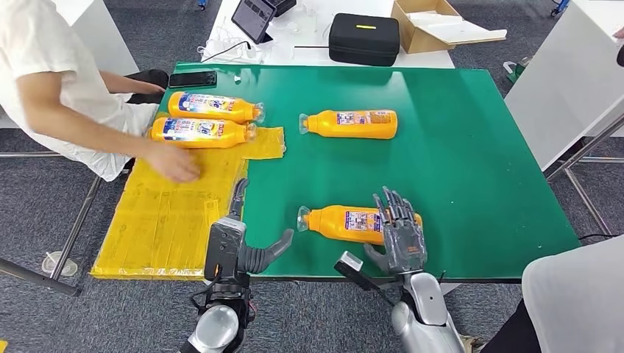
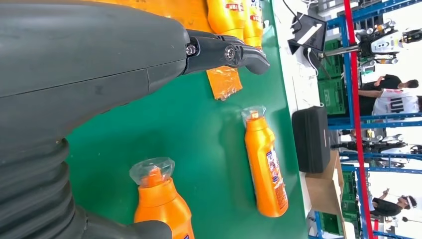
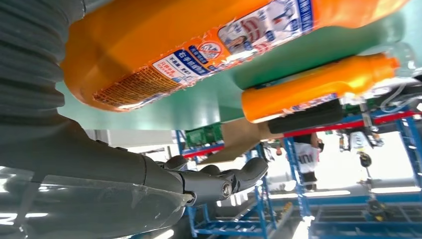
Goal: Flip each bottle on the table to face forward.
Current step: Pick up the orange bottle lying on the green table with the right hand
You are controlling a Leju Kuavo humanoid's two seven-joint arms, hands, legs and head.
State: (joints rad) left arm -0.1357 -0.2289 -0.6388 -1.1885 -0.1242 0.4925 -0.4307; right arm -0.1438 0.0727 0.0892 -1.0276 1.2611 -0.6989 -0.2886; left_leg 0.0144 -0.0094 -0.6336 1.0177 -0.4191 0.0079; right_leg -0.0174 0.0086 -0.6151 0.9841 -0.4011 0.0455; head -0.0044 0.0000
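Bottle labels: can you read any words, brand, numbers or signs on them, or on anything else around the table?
No text reads clearly enough to quote.
Near bottle: label has a red prohibition-style sign and small print, blurred.
Far bottle: label print too small.
Back-left bottle: blue-and-white label, too small.
Bottle beside it: the same, too small.
Tablet: screen too small to read.

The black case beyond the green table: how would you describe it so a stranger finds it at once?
Start at the green table and look past its far edge to the white surface. The black case lies there, between a tablet and an open cardboard box. Alone there, it is black and rounded, with a small yellow mark on top.
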